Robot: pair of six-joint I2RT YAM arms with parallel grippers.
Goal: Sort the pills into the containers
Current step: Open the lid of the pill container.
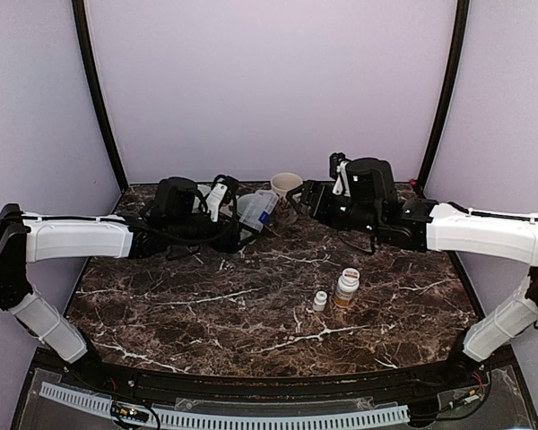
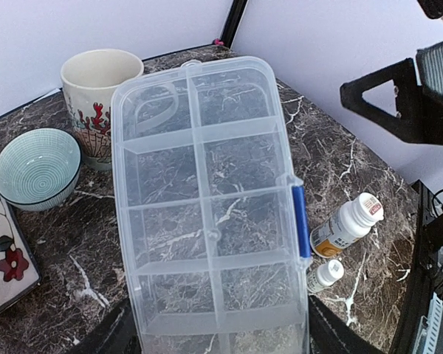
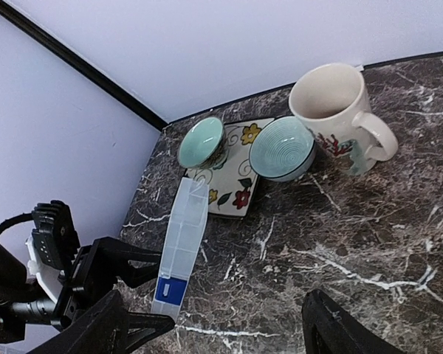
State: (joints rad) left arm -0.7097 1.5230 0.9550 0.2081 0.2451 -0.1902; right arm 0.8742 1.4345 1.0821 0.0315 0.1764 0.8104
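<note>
1 box [image 2: 207, 206], 2 bowls [image 3: 201, 141] [image 3: 281, 146], 1 mug [image 3: 332, 103], 2 btls [image 2: 345, 225] [image 2: 325, 274].

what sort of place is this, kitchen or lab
Most likely a robot lab booth: a left arm and a right arm are mounted at the near edge of a marble-look table, plain lilac walls close it in, and a mug, a pill bottle and an organiser box look like props.
</note>
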